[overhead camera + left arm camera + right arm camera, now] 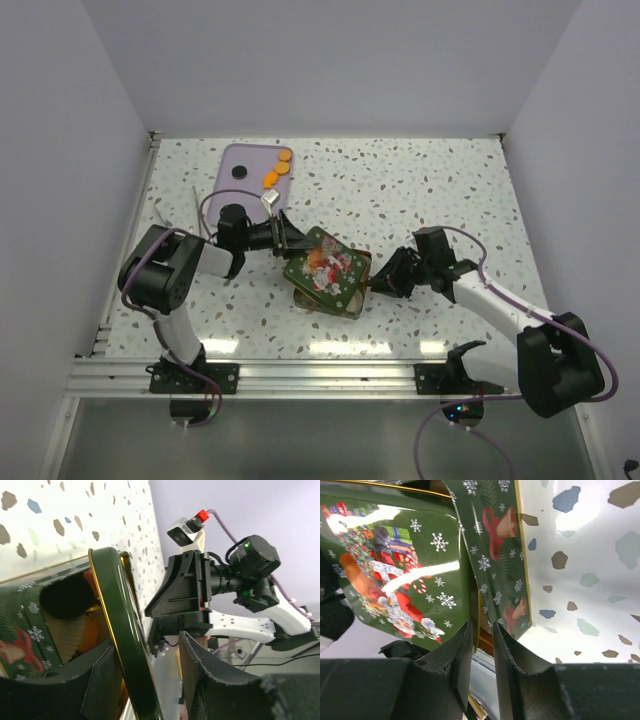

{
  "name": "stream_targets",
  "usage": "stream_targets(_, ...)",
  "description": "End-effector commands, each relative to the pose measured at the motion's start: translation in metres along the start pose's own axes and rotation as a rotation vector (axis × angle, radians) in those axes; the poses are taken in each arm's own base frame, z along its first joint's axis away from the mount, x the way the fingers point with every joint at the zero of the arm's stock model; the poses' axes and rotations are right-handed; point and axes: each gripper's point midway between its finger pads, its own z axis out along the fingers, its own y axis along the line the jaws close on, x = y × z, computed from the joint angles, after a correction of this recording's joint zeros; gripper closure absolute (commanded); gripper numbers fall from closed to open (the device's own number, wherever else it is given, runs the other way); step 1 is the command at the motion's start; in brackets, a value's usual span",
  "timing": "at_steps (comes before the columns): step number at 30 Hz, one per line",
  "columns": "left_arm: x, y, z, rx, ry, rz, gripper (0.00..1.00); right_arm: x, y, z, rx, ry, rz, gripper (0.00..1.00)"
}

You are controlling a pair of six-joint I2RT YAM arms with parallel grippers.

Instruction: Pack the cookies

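A green Christmas tin [347, 299] stands mid-table with its Santa lid [320, 265] tilted on top. Cookies lie on a purple tray [240, 190] at the back: orange discs [272, 178] and one black disc [239, 171]. My left gripper [289, 240] is open, its fingers straddling the lid's rim [120, 610], which lies by one finger [97, 680] with a wide gap to the other. My right gripper [375, 283] is closed to a narrow slit on the tin's right wall [500, 545], beside the lid [395, 565]. Something orange shows inside the tin, unclear.
The left arm's wrist camera is above the tray's near corner. White walls enclose the speckled table [450, 190] on three sides. The right arm's wrist [200, 590] shows close behind the lid in the left wrist view.
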Motion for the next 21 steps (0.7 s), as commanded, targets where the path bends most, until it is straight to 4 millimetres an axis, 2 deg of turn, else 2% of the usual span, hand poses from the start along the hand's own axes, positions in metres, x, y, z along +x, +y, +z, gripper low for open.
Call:
stream_targets(1,-0.004,0.006,0.000,-0.067,0.030,0.146,0.49,-0.007,0.001,-0.005,0.019,-0.036,-0.034,0.73)
stream_targets(7,-0.001,0.023,-0.003,-0.139,0.047,0.148,0.50,-0.011,0.010,-0.007,0.018,-0.039,-0.052,0.73)
stream_targets(11,0.006,0.041,-0.008,-0.222,0.055,0.131,0.50,-0.013,0.011,-0.009,0.030,-0.042,-0.070,0.73)
stream_targets(21,0.019,0.068,-0.020,-0.327,0.022,0.089,0.54,-0.004,-0.009,-0.006,0.073,-0.017,-0.047,0.75)
